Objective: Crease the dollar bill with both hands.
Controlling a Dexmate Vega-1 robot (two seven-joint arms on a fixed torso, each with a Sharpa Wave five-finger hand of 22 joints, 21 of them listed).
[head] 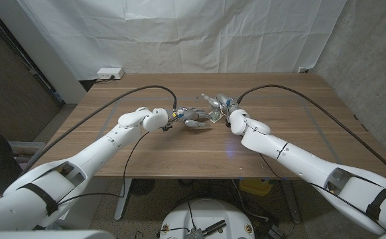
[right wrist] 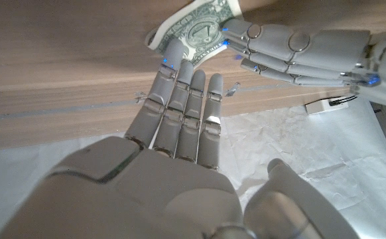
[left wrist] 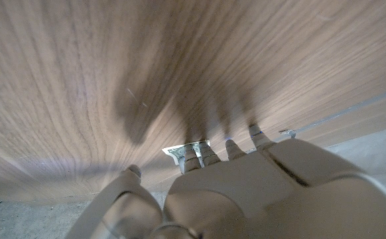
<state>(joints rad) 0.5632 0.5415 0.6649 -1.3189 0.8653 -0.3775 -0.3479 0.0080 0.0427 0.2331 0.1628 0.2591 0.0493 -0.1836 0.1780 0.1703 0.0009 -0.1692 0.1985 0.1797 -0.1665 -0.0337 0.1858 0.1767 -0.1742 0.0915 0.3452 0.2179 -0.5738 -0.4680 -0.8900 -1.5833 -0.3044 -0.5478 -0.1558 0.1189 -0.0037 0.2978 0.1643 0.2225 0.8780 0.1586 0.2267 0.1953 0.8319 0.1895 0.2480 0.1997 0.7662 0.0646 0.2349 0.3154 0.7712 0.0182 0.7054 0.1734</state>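
White-shelled arms with black bands and black cables end in silver-grey jointed left hand (head: 192,118) and right hand (head: 218,105).

Dollar bill (right wrist: 198,30): green-and-white note, printed face with round seal up, held above wooden table (head: 180,149) at its middle, toward far side, partly covered by both hands' fingers.

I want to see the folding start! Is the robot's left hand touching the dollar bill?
Touching. In the right wrist view, the left hand's fingertips press on the dollar bill held above the table.
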